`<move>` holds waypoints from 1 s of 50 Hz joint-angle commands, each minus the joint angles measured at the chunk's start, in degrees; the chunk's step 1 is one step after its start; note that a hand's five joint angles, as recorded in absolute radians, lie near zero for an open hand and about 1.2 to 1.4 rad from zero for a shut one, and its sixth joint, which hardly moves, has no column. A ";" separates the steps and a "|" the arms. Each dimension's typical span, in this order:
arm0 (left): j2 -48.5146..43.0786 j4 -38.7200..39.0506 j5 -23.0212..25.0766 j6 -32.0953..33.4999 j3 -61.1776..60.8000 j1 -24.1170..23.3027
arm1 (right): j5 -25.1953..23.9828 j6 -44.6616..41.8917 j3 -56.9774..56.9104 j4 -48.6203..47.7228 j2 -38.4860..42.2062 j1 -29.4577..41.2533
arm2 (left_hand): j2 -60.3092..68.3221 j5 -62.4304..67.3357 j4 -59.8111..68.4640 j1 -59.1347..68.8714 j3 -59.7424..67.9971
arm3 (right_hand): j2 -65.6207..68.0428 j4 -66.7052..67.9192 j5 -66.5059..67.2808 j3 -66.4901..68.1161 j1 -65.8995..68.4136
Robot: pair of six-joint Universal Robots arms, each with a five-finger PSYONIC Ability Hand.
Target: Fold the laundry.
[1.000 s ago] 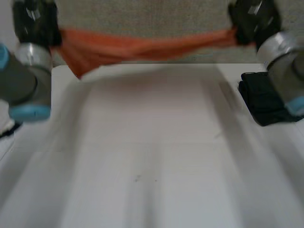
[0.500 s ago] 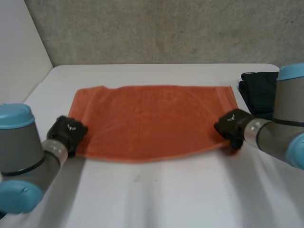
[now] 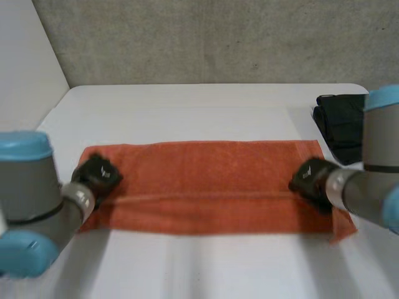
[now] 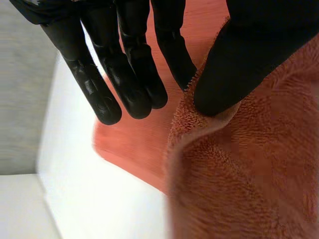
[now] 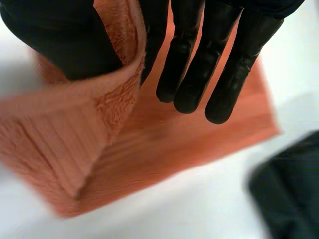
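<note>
Orange towel [image 3: 206,180] flat across middle of white bench [image 3: 187,112], long side running 9 to 3 o'clock, crease along its length. Left robot hand [image 3: 96,175] on 9 o'clock end, right robot hand [image 3: 308,177] on 3 o'clock end. Black cloth pile [image 3: 340,124] at 2 o'clock by bench edge, apart from towel.

Left wrist view: raised towel edge pinched between thumb [image 4: 239,64] and nearest finger, other fingers straight over lower layer.

Right wrist view: lifted towel edge clamped between thumb [image 5: 65,40] and straight fingers [image 5: 199,64], lower layer flat beneath fingertips, black cloth pile beyond the towel's corner.
</note>
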 commanded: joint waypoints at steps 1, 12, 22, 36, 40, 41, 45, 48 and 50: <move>-15.46 8.19 -3.11 -5.48 19.29 -1.90 | 5.71 0.84 -15.42 -11.57 11.66 1.67 | 11.21 14.39 11.14 14.09 11.53 | 12.92 11.64 13.33 12.27 22.89; -29.72 18.14 -5.40 -6.20 36.45 -2.07 | 4.83 -4.25 -30.97 -25.90 27.91 1.67 | 11.21 14.39 11.14 14.09 11.53 | 12.92 11.64 13.33 12.27 22.89; -32.62 21.03 -5.05 -6.28 39.44 -2.16 | 3.25 -4.17 -34.15 -27.23 30.12 1.50 | 11.21 14.39 11.14 14.09 11.53 | 12.92 11.64 13.33 12.27 22.89; -26.23 23.85 -5.40 -8.12 32.96 -3.22 | 5.09 11.16 -34.25 -28.46 24.26 -0.95 | -58.79 -55.61 -58.86 -55.91 -58.47 | -57.08 -58.36 -56.67 -57.73 -47.11; -20.33 23.68 -5.23 -11.02 28.30 -3.13 | 3.78 22.77 -32.75 -27.50 17.49 -3.42 | -58.79 -55.61 -58.86 -55.91 -58.47 | -57.08 -58.36 -56.67 -57.73 -47.11; -19.28 23.59 -5.22 -11.73 27.42 -3.13 | 2.73 24.82 -32.22 -26.80 16.34 -3.86 | -58.79 -55.61 -58.86 -55.91 -58.47 | -57.08 -58.36 -56.67 -57.73 -47.11; -14.44 23.33 -4.26 -16.03 23.11 -3.13 | -1.75 26.51 -31.34 -21.53 14.57 -5.18 | -58.79 -55.61 -58.86 -55.91 -58.47 | -57.08 -58.36 -56.67 -57.73 -47.11; -10.92 21.92 -1.45 -19.37 18.63 -2.60 | -3.08 26.68 -31.69 -16.51 14.13 -6.76 | -58.79 -55.61 -58.86 -55.91 -58.47 | -57.08 -58.36 -56.67 -57.73 -47.11; -10.30 21.13 -0.22 -20.17 17.13 -2.43 | -3.17 26.60 -31.60 -14.06 13.95 -7.82 | -58.79 -55.61 -58.86 -55.91 -58.47 | -57.08 -58.36 -56.67 -57.73 -47.11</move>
